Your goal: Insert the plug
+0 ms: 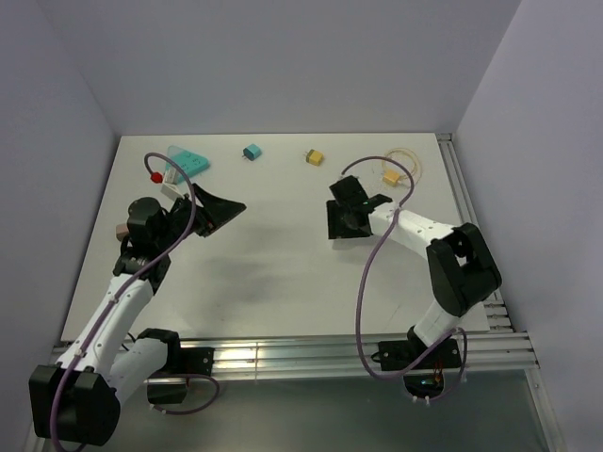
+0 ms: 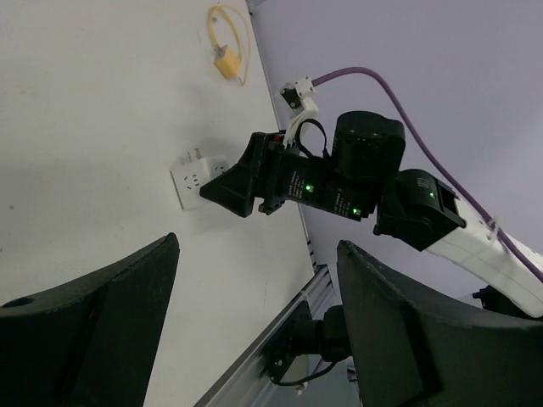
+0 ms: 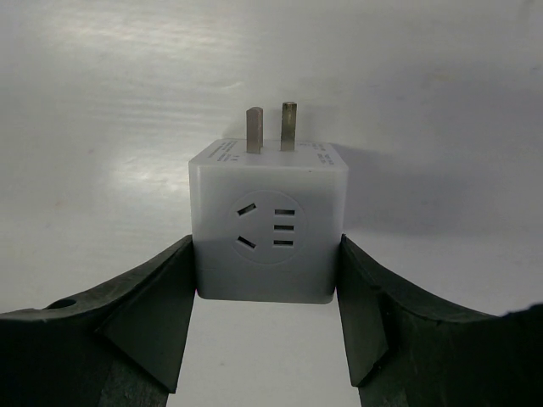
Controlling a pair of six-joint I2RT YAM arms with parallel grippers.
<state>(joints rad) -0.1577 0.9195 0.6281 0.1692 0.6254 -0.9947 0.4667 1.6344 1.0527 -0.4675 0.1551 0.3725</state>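
1. Small yellow block (image 1: 315,157), lying toward the far edge of the white tabletop (image 1: 273,273).
2. Small teal block (image 1: 252,152), left of the yellow block, well apart, about level with it.
3. Yellow-orange piece (image 1: 390,176) inside a loose loop of pale cable (image 2: 247,47), right of the yellow block and slightly nearer.
4. Aluminium rail (image 1: 457,179), further right of the yellow block, along the tabletop's edge.

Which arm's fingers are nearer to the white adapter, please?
Right. The right fingers press both sides of the white adapter; the left fingers hang open far away, near the teal power strip.
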